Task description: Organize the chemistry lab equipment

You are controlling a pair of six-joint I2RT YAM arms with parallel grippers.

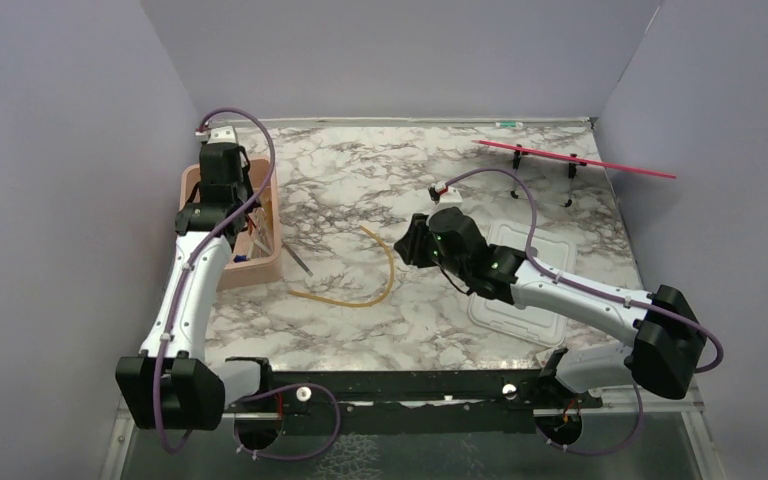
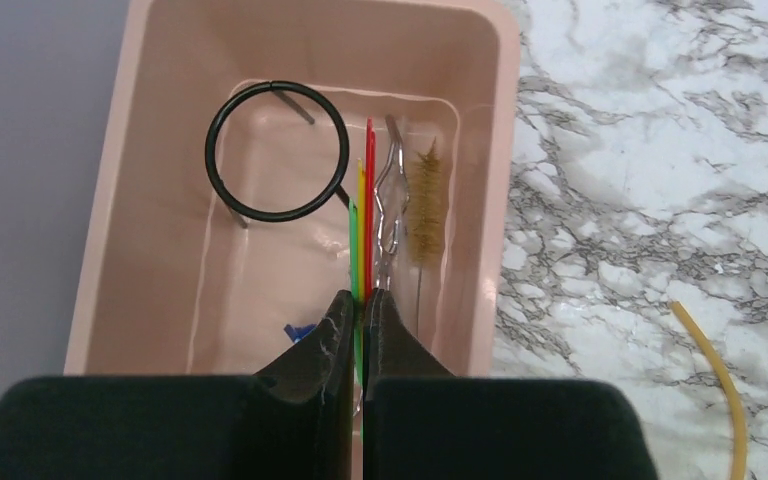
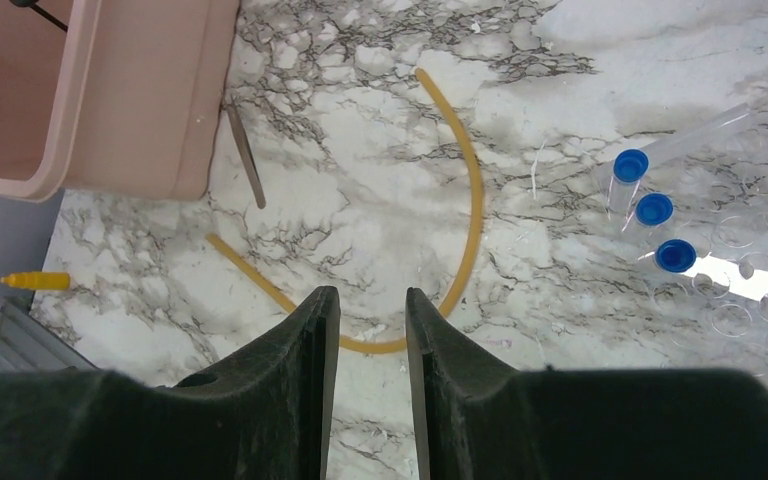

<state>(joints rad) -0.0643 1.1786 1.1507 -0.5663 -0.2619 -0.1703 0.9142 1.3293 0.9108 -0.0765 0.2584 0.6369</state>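
My left gripper (image 2: 363,295) (image 1: 248,222) is over the pink tub (image 2: 505,150) and shut on thin green, yellow and red rods (image 2: 364,200). In the tub lie a black wire ring with stem (image 2: 210,165), metal tongs (image 2: 392,200) and a bristle brush (image 2: 425,200). The amber rubber tubing (image 1: 385,285) curves on the marble. My right gripper (image 3: 372,292) (image 1: 407,243) is open and empty, well above the table by the right side of the tubing loop (image 3: 475,200). Clear blue-capped tubes (image 3: 653,208) lie to its right.
A thin metal piece (image 3: 245,155) (image 1: 298,258) lies beside the tub's wall (image 1: 260,270). A white lid (image 1: 520,300) lies under the right arm. A red bar on black legs (image 1: 575,160) stands at the back right. A small yellow item (image 3: 35,281) lies near the table edge.
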